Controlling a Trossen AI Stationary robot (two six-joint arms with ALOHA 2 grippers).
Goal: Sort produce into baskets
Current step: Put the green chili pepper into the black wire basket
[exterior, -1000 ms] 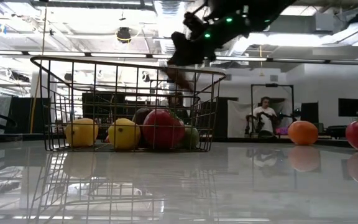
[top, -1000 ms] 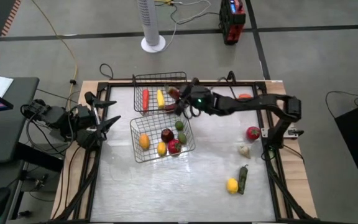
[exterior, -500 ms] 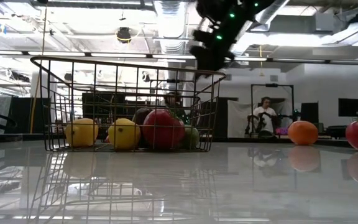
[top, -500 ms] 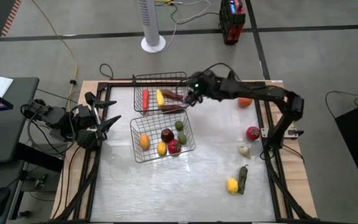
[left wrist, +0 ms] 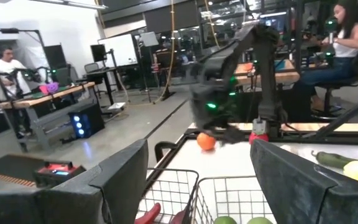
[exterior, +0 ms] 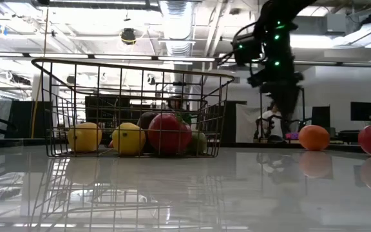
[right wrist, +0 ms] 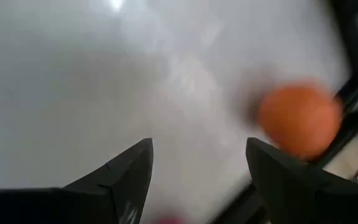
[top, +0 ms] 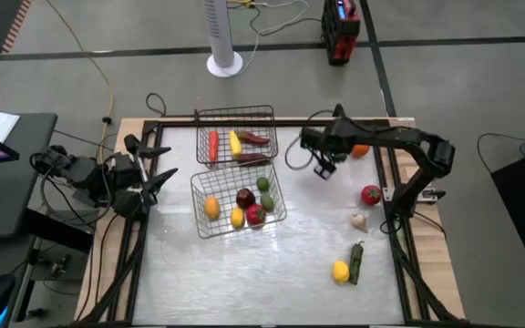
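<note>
— Hovering above the counter (top: 272,273), our right gripper (top: 323,167) is spread, empty, near the orange (top: 360,150).
— Left gripper (top: 158,179) spread too; two baskets (top: 235,137) hold produce.

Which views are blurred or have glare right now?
Right wrist view: blurred throughout, the orange smeared at its edges. Low view: the tabletop mirrors the near basket and ceiling lights; right arm soft-edged. Left wrist view: right arm slightly smeared. High view: sharp, mild sheen on the table.
</note>
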